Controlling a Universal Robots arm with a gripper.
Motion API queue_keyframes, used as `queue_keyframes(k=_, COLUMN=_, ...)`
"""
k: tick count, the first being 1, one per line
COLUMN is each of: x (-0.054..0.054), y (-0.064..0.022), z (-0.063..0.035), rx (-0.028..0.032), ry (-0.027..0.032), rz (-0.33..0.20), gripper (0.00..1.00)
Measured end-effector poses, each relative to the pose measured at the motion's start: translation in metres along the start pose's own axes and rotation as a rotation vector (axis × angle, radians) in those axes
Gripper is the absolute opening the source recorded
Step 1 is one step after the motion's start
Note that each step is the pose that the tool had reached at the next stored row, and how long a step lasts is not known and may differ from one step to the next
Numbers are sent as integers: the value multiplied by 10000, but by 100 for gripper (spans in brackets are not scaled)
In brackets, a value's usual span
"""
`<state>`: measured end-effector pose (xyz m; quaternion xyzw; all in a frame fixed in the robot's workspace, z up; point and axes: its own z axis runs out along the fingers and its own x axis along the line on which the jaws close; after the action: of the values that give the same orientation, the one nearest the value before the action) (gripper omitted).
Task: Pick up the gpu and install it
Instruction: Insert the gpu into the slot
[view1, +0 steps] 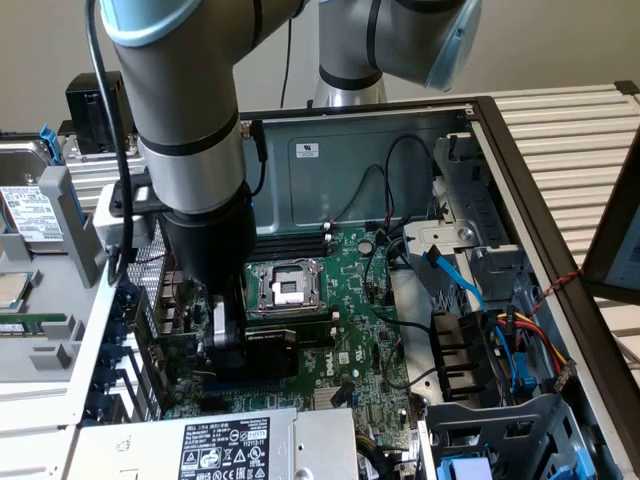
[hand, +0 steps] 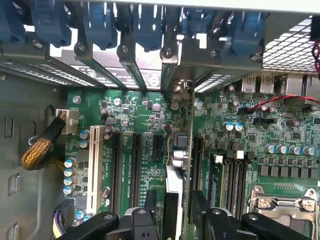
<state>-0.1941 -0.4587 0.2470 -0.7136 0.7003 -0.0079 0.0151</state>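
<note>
In the exterior view, the grey Universal Robots arm reaches down into the open black-framed desktop computer case, which lies on its side so the large green motherboard faces up and its slots can be reached from above. The gripper sits low over the board's expansion area, just beside the silver CPU socket. Under it lies the gpu, a small card with a black shroud, standing on edge along one of the slots, apparently set there so its connector meets the slot. A black-labelled grey power supply sits near the view's lower edge.

In the wrist view, the camera looks straight down along the card. The gpu appears edge-on as a thin upright strip running from the metal rear bracket openings toward the gripper, lined up with one of the long black expansion slots. The black fingers stand on either side of the card's edge with narrow gaps visible, so the jaws look spread rather than pinching; whether the card is fully seated cannot be told.
</note>
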Motion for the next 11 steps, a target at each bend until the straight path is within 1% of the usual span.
queue_keyframes(k=11, x=-5, y=-16, z=-486, rx=-21, ry=-1, rz=0, gripper=42)
